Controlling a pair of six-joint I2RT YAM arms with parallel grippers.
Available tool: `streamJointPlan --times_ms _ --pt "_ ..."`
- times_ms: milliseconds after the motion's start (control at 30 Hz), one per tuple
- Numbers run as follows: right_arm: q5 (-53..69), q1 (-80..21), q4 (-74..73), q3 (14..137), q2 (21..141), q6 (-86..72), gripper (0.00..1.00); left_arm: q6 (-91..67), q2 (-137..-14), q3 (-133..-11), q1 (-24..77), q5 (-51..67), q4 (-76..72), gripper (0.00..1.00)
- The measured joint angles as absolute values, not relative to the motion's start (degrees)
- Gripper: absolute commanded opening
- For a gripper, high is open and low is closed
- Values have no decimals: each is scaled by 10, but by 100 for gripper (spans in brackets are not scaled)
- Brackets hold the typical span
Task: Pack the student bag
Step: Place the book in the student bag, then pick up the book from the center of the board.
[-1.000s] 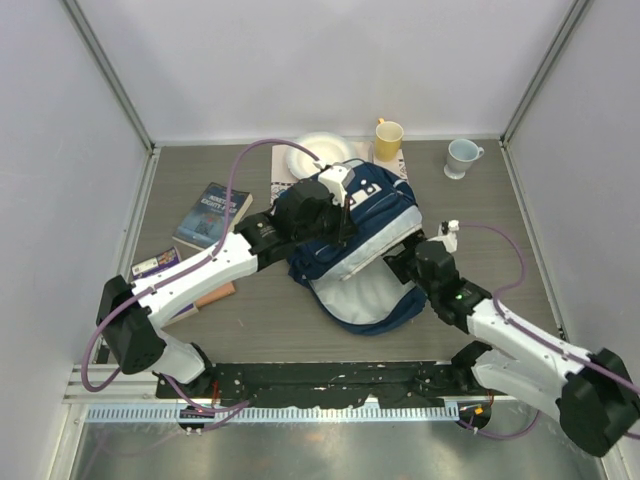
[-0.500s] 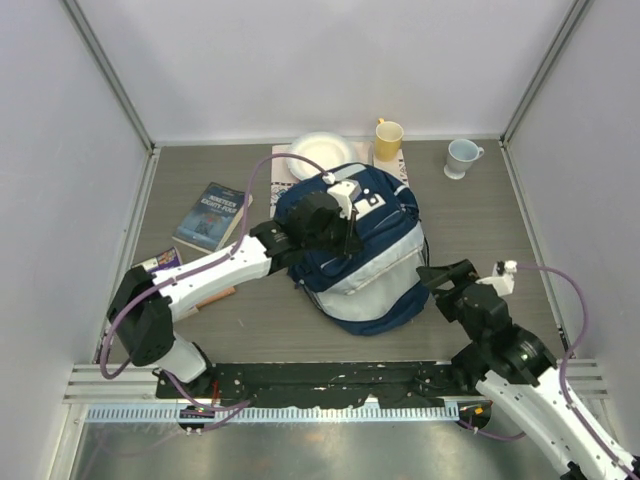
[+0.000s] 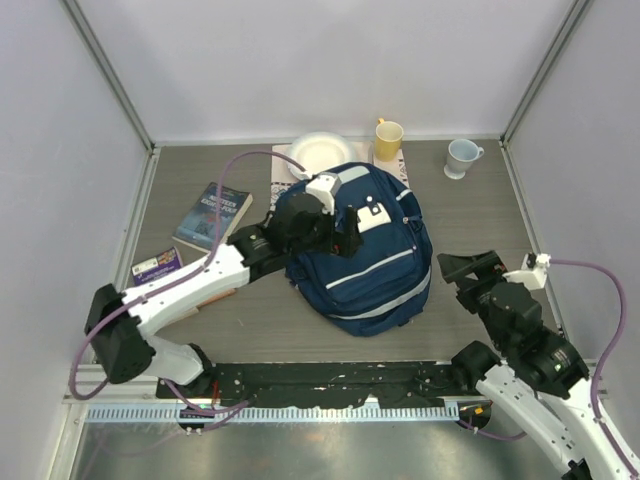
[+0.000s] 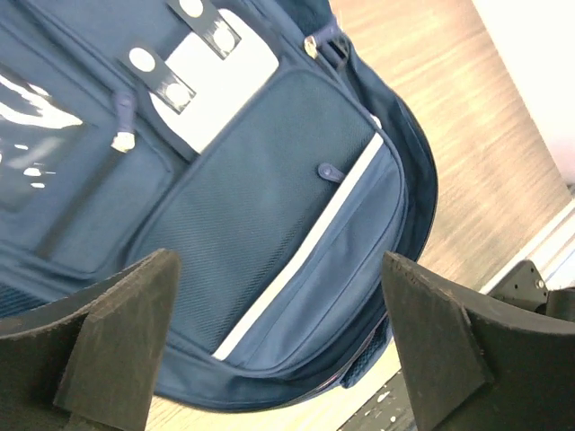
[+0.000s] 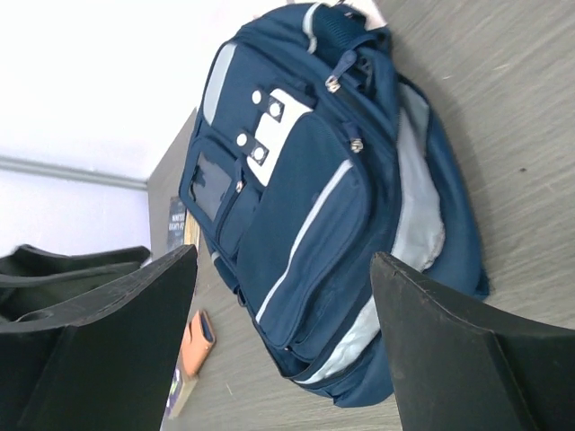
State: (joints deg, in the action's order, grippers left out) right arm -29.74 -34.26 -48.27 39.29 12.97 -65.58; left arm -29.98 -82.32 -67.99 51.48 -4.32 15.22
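Navy fabric fills the middle of the overhead view: the student bag [image 3: 370, 270] is laid front-up on the tabletop [image 3: 260, 320], and no pale lining is shown, but its main compartment is judged to be unzipped. Its long axis runs from the top handle, near the white plate [image 3: 320, 152] at upper centre, down toward the lower centre of the frame, tilted slightly rightward.

The left hand [image 3: 345, 230] is poised directly over the bag's upper part, just beside the white buckled patch [image 3: 372, 218]. In its wrist view the fingers are seen well apart, with nothing clasped. The right hand [image 3: 460, 278] is placed just right of the bag's lower right edge, clear of the fabric, with its fingers likewise spread and empty.

The left hand is therefore judged the nearer to the bag. It is also the nearer to the blue book [image 3: 213, 213], which lies at the left of the frame, apart from the bag. A lifting of the front flap is judged necessary before anything can be packed.
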Motion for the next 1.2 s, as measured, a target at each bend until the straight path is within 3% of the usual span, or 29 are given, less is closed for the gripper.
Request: streamJointPlan --times_ms 267,633,900,1200 --pt "-180 -343 -343 384 253 -599 83 -290 -687 -634 463 -133 197 100" --pt "-72 -362 -146 365 458 -583 78 -286 -634 -568 129 -89 252 99" --pt "-78 -457 -65 411 620 -571 79 -277 -772 -622 -51 20 238 99" --pt "-52 -475 11 461 717 -562 79 -175 -981 -787 -95 57 218 100"
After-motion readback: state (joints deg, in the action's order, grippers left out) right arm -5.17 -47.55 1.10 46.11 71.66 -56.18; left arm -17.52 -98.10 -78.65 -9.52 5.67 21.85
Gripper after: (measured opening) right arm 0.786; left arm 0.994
